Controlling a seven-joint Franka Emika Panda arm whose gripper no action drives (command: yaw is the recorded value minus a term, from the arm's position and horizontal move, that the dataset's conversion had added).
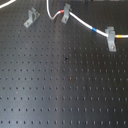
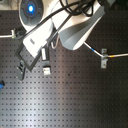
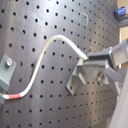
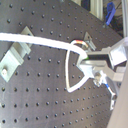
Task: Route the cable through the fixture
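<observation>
The cable point(image 1: 80, 21) is a thin white cord on the black hole board. Its red band point(image 1: 61, 13) lies at the darker compact clip point(image 1: 65, 15) and its blue band point(image 1: 95, 29) before the larger pale clip point(image 1: 111, 39). The cord passes through both clips. The fixture point(image 1: 31, 18), a small grey forked clip, stands apart at the first exterior view's upper left with no cord in it. My gripper point(image 3: 88, 59) is shut on the cable partway along, well to the right of the fixture point(image 3: 76, 80) in the first wrist view. The cord point(image 4: 70, 70) loops below the gripper point(image 4: 86, 61).
The arm's bulky white body point(image 2: 75, 25) covers the top of the second exterior view. The pale clip point(image 2: 103, 57) shows at the second exterior view's right. A small blue object point(image 3: 120, 11) lies off the board's far edge. The perforated board point(image 1: 65, 85) stretches toward the first exterior view's bottom.
</observation>
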